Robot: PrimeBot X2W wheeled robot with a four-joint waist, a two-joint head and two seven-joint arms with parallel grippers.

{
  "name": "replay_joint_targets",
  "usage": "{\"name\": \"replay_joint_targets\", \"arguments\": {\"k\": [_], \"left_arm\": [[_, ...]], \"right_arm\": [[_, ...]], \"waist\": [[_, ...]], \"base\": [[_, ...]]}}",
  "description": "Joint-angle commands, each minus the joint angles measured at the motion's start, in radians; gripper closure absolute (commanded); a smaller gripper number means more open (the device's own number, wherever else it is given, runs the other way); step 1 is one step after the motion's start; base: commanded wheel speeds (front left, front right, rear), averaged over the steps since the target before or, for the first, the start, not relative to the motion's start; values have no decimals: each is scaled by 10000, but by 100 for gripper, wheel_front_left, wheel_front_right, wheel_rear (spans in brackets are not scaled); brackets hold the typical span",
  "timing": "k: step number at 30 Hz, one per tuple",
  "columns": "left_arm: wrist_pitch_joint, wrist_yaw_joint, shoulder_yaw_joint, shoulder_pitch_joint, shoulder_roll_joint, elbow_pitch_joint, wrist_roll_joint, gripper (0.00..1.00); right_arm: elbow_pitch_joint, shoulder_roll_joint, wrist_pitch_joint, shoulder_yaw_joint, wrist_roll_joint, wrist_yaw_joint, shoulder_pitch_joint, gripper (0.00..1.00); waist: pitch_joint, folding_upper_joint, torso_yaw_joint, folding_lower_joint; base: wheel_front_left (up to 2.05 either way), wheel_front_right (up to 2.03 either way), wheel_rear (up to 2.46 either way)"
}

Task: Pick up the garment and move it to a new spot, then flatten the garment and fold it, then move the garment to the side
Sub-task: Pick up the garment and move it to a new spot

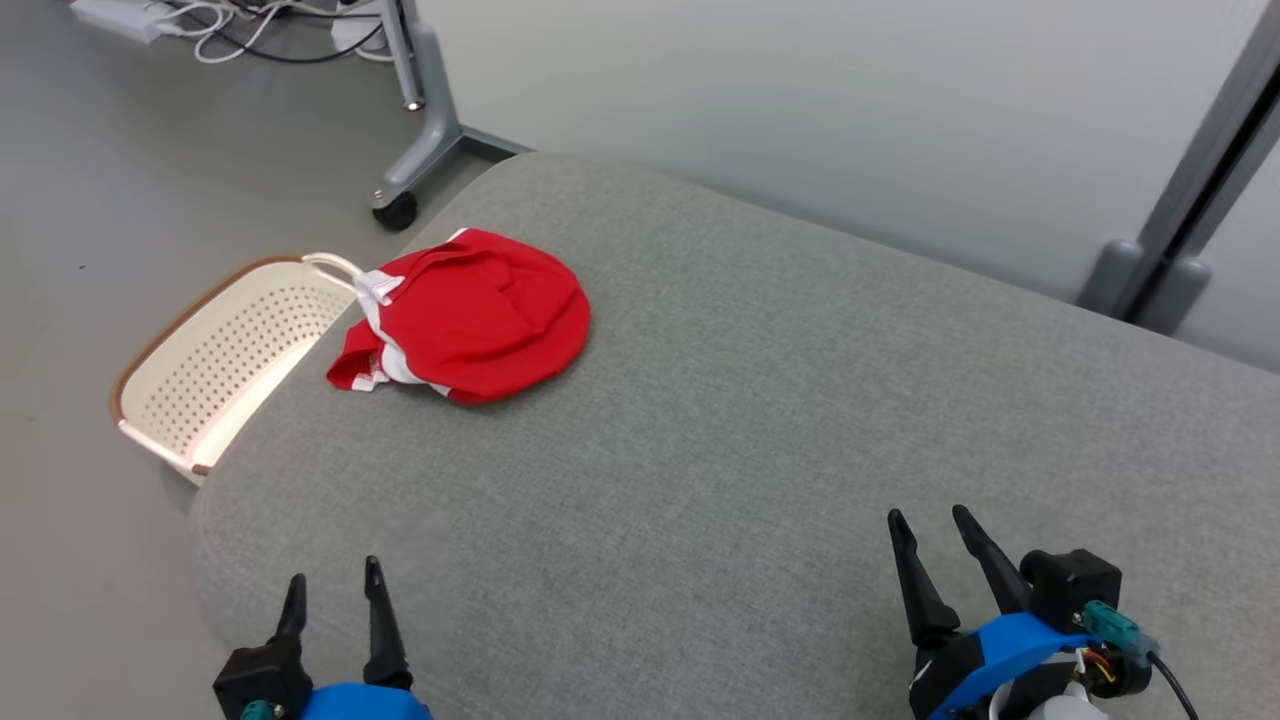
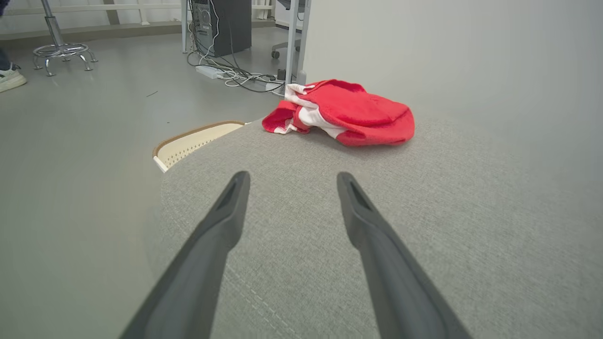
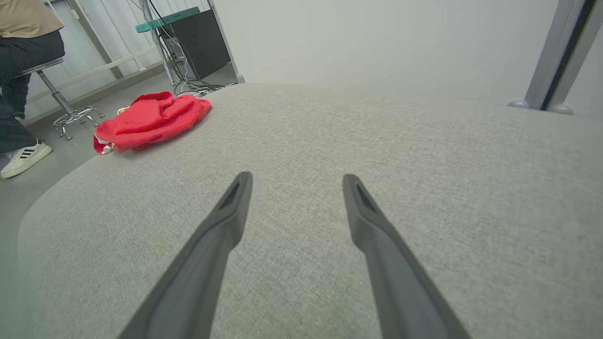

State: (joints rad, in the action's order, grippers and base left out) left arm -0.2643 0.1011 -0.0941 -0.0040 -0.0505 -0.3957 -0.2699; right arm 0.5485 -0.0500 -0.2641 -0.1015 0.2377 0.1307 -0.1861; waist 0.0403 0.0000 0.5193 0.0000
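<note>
The garment (image 1: 470,315) is red with white trim and lies bunched in a heap near the far left edge of a grey cushioned surface (image 1: 760,420). From the left wrist the garment (image 2: 346,113) lies ahead and a little to the right; from the right wrist the garment (image 3: 150,120) sits far off at the upper left. My left gripper (image 1: 335,588) stands open at the near left edge, well short of the heap. At the near right my right gripper (image 1: 930,520) is open too, with nothing between its fingers. Both grippers (image 2: 289,181) (image 3: 297,181) hover over bare fabric.
A white perforated basket (image 1: 220,360) with a brown rim stands on the floor beside the surface's left edge, just under the garment. A wheeled stand leg (image 1: 410,150) and cables (image 1: 230,30) lie behind. A person (image 3: 23,84) sits on a stool at the far left.
</note>
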Motion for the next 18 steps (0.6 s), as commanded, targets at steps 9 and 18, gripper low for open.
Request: {"name": "replay_joint_targets", "arguments": {"k": [9,18], "left_arm": [[2,137,36,-327,5,-193,-373,0],[0,257,856,-2049,4,-1050,-490,0]], "right_arm": [[-45,-31,2,32,-340,2,-266,0],[-818,-329,4,-404,-856,2,-770,0]], "waist": [[481,0,95,0],[1781,0,-791,0]], "base": [[0,0,0],[0,0,0]]}}
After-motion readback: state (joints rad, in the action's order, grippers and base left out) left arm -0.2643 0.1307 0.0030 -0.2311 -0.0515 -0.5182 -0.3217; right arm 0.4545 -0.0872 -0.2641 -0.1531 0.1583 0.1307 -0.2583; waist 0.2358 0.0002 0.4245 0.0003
